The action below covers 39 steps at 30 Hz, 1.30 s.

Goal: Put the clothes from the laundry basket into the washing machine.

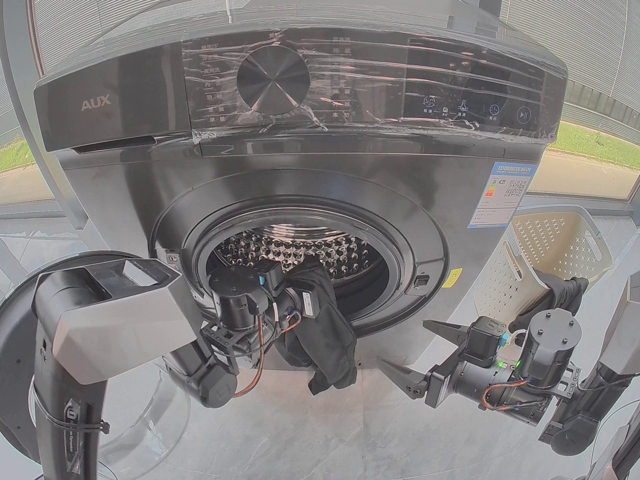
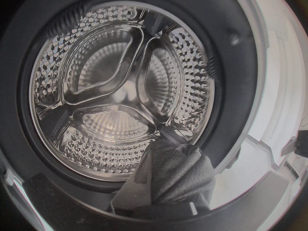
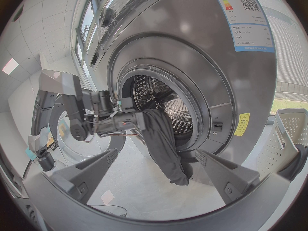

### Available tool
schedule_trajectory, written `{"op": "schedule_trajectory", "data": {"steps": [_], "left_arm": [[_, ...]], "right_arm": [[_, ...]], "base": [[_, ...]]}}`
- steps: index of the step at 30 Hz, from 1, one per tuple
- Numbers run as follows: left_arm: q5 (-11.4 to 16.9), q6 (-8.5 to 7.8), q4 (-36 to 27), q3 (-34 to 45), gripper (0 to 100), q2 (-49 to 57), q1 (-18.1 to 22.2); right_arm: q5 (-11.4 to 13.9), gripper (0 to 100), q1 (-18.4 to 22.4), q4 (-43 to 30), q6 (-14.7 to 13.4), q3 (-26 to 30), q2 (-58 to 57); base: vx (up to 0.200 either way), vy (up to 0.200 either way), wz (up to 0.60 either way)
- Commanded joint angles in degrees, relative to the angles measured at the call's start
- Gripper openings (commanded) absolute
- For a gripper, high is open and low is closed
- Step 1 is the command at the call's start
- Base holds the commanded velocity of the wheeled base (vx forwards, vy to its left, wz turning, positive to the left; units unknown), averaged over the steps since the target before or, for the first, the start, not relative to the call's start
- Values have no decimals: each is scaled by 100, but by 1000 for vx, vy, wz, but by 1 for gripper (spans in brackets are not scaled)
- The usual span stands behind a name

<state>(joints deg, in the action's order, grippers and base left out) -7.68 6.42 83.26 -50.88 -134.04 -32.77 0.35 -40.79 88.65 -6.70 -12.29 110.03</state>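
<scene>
Left gripper point(image 3: 141, 121) at the mouth of the washing machine point(image 1: 373, 175), clenched on the black garment point(image 1: 330, 341) — fingers buried in cloth, so the grasp is inferred from how the fabric bunches and hangs from it. Garment: soft, matte, fine knit; top at the door rim, the rest sagging outside toward the floor, not yet in. Drum point(image 2: 112, 90): polished, dimpled steel. Right gripper point(image 1: 413, 348) spread wide, holding nothing, low beside the perforated plastic laundry basket point(image 1: 567, 241) — probably staged for the dark garment point(image 1: 563, 295) draped over its rim.
</scene>
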Motion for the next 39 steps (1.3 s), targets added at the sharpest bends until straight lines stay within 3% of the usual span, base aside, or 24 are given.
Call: {"op": "schedule_trajectory", "data": {"steps": [1,13,18,24,29,30,39], "left_arm": [[3,-18,-794,-1090,0,-571,376],[21,-141,-2552,-3499,0,-1406,579],[-260,-141,-3501,-4834,0,-1784,728],[-454,-115,-3686,-5643,0,-2109,781],[-498,-106,-3659,-5599,0,-2109,798],[-498,-98,-3642,-5599,100,-2109,798],[-498,-80,-3598,-4826,100,-1845,666]], "right_arm": [[0,100,-34,3,3,-46,9],[-9,100,-8,3,3,-54,45],[-9,100,10,12,-6,-116,53],[-9,100,1,3,-6,-116,53],[-9,100,10,12,-6,-116,62],[-9,100,1,12,-6,-116,62],[0,100,10,3,-6,-107,53]], "base": [[0,0,0],[0,0,0],[0,0,0],[0,0,0],[0,0,0],[0,0,0],[0,0,0]]}}
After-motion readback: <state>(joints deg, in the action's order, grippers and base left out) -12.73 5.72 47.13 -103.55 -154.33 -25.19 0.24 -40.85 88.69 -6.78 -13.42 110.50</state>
